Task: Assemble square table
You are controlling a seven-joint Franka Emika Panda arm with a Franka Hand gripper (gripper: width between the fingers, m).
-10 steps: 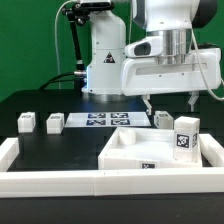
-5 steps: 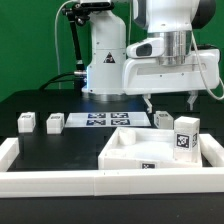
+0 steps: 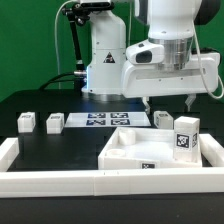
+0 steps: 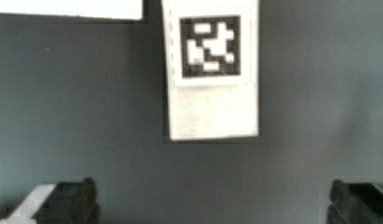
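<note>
The square table's top (image 3: 140, 152) is a white slab lying with its rimmed, recessed face up at the exterior view's right front. Two tagged white posts (image 3: 26, 122) (image 3: 54, 123) lie at the left. A third post (image 3: 161, 118) is behind the slab, and a taller tagged one (image 3: 185, 135) is at the slab's right corner. My gripper (image 3: 171, 103) hangs open above the third post, holding nothing. In the wrist view that post (image 4: 214, 70) lies on the black surface ahead of my gripper (image 4: 213, 200), whose dark fingertips (image 4: 63, 205) stand wide apart.
The marker board (image 3: 105, 120) lies flat on the black table between the left posts and the gripper; its corner (image 4: 63, 8) shows in the wrist view. A long white rail (image 3: 90, 182) edges the table's front and sides. The robot base (image 3: 100, 60) stands behind.
The gripper has shifted slightly, a little lower over the post behind the slab. Its jaws stay wide open and no part has moved.
</note>
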